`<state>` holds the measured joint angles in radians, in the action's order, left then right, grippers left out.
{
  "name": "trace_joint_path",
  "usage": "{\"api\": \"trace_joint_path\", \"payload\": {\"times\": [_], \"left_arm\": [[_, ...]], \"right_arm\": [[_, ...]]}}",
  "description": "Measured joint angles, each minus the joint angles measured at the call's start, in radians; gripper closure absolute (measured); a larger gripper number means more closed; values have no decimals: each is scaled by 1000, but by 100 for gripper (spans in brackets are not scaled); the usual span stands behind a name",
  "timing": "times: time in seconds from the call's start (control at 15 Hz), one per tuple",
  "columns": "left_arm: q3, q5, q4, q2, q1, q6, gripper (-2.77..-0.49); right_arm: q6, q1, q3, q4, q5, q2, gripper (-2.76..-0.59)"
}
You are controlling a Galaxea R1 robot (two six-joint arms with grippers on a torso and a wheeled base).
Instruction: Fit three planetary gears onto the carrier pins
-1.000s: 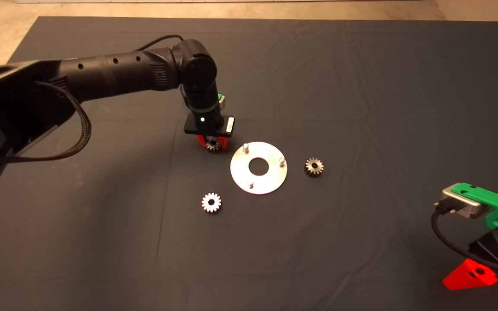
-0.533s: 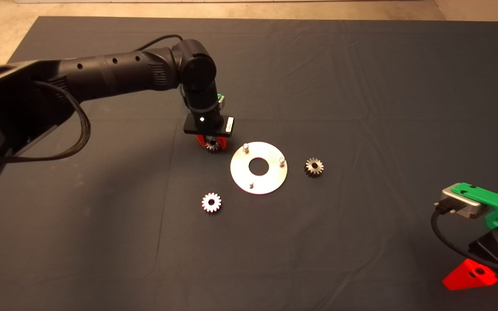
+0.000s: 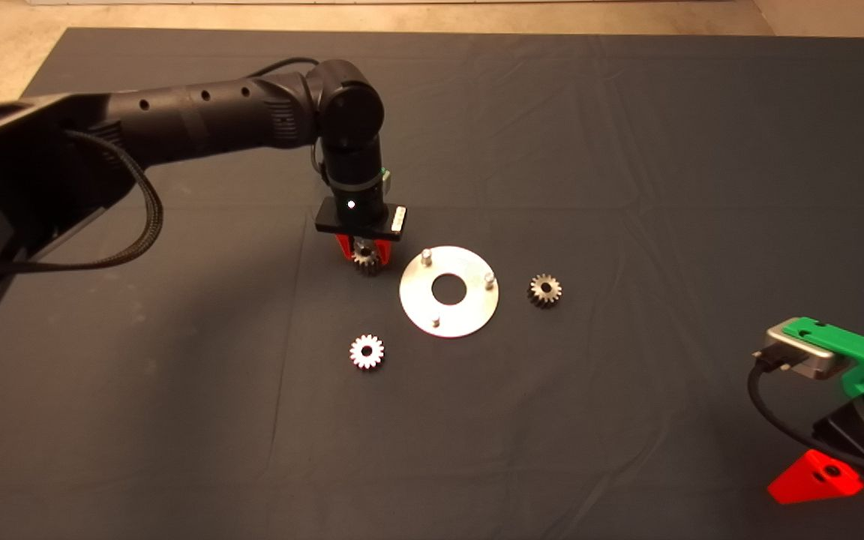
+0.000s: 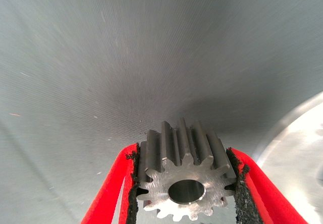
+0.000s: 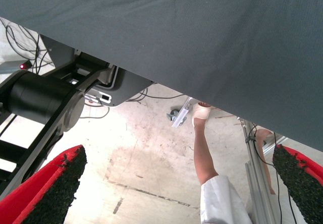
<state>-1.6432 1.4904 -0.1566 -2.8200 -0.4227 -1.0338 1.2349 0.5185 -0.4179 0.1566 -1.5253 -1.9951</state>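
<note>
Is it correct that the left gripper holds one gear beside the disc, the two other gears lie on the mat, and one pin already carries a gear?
Not quite: no pin carries a gear. The head view shows all three carrier pins bare on the disc. The rest holds: the left gripper grips one gear, and two gears lie on the mat.

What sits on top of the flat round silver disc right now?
Only three short upright silver pins stand on the flat round silver disc; no gear is on them. The left claw holds one small grey metal gear beside it.
</note>
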Motion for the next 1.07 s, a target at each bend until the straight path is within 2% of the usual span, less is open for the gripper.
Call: {"api": "trace_joint_path", "payload": {"times": [0.2, 0.53, 0.67, 0.87, 1.07], "left_arm": [[0, 21, 0, -34, -27, 0, -102], [3, 22, 4, -51, -28, 0, -102], [3, 29, 4, -54, -35, 0, -102], [18, 28, 6, -68, -38, 0, -102], [22, 18, 7, -80, -38, 0, -102]], "right_arm": [[0, 0, 0, 0, 1, -4, -275], [0, 0, 0, 0, 0, -5, -275], [0, 0, 0, 0, 0, -5, -275], [0, 0, 0, 0, -1, -4, -275], [0, 0, 0, 0, -1, -5, -275]]}}
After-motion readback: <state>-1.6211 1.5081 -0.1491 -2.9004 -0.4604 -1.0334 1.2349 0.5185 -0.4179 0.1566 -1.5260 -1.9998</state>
